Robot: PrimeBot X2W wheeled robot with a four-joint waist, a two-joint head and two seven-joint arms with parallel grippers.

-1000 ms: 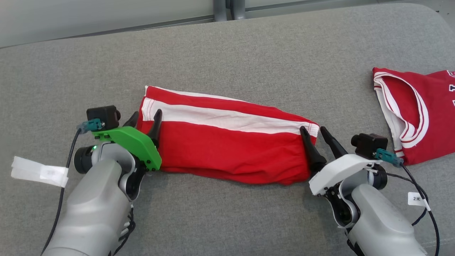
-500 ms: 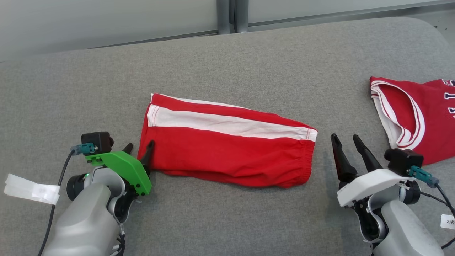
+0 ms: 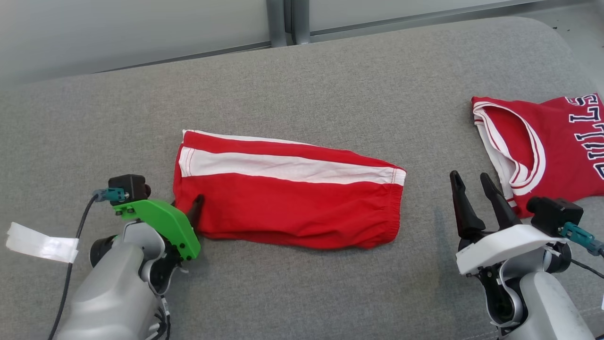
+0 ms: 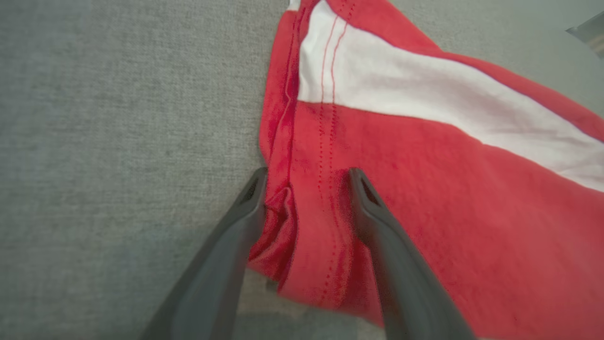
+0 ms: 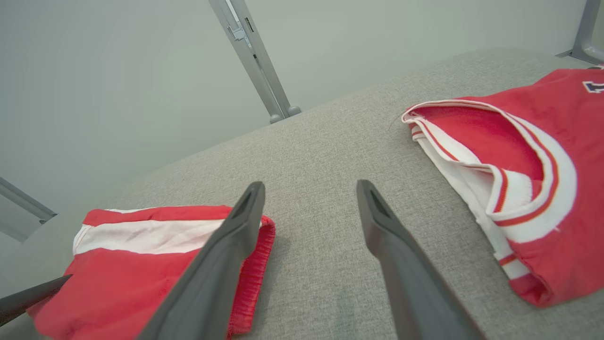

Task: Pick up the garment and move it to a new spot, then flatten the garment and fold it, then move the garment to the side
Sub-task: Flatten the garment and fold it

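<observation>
The garment (image 3: 288, 198) is a pair of red shorts with a white stripe, folded flat on the grey cushion (image 3: 302, 85). My left gripper (image 3: 187, 204) is at its near left corner. In the left wrist view the left gripper (image 4: 307, 174) stands open, its two fingers astride the hem of the garment (image 4: 448, 189). My right gripper (image 3: 469, 177) is open and holds nothing, just right of the elastic waistband. In the right wrist view the right gripper (image 5: 310, 185) points over bare cushion, with the garment (image 5: 141, 236) at lower left.
A red jersey (image 3: 557, 146) with white trim and dark lettering lies at the right edge, close to my right gripper; it is also in the right wrist view (image 5: 519, 179). A metal post (image 3: 283, 21) rises behind the cushion. White tape (image 3: 42, 243) hangs on the left cable.
My left gripper has slid from the striped end down to the garment's near left corner. My right gripper has come off the waistband and drawn back to the right. The head camera has shifted.
</observation>
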